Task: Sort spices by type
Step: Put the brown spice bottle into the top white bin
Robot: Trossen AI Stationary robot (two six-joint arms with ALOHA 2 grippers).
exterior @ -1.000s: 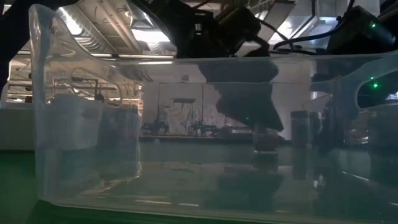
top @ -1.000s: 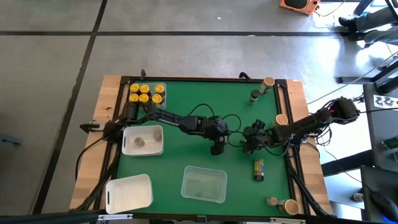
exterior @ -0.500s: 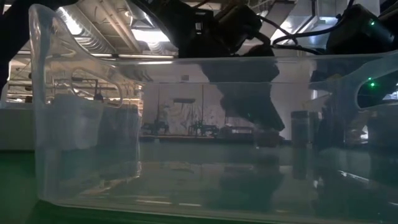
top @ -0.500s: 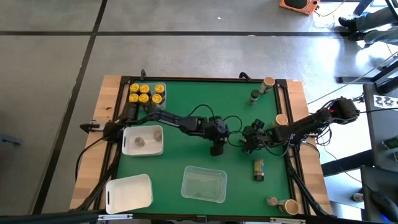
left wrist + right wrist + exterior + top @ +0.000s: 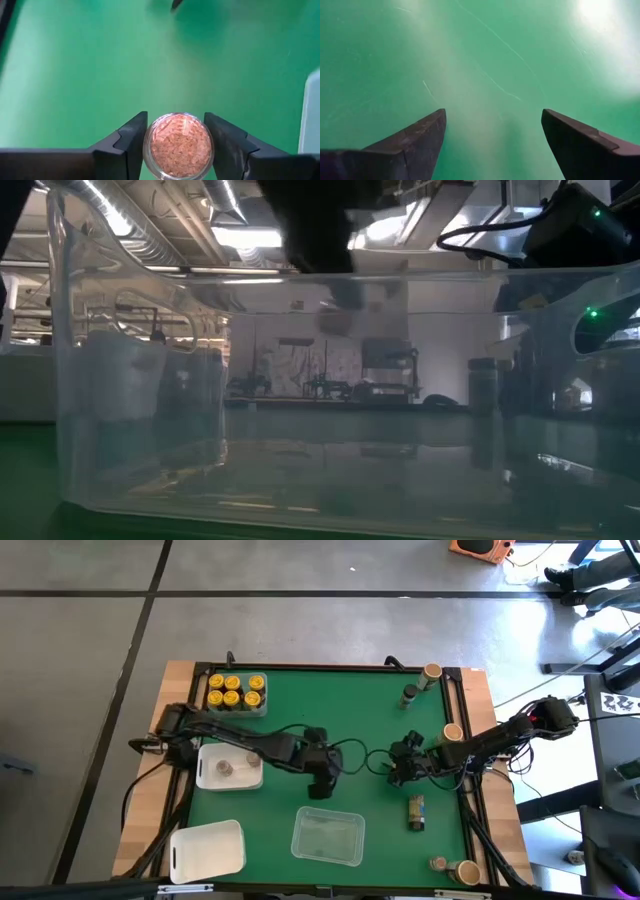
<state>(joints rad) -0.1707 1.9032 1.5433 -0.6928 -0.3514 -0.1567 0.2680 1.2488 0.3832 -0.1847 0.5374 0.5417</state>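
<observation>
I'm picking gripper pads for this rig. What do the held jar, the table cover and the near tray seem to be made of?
Jar in the left gripper: clear, glossy wall, glass or hard plastic; pinkish-tan granules show through its end. Table cover: matte green, felt or a soft mat by its look, faintly scuffed in the right wrist view. Near tray: clear, shiny, thin-walled plastic; the room shows through it in the low view.

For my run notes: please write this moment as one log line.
left hand: shut on spice jar, over green mat | right hand: open, empty, low over mat | yellow-lid jars: grouped in far-left tray
</observation>
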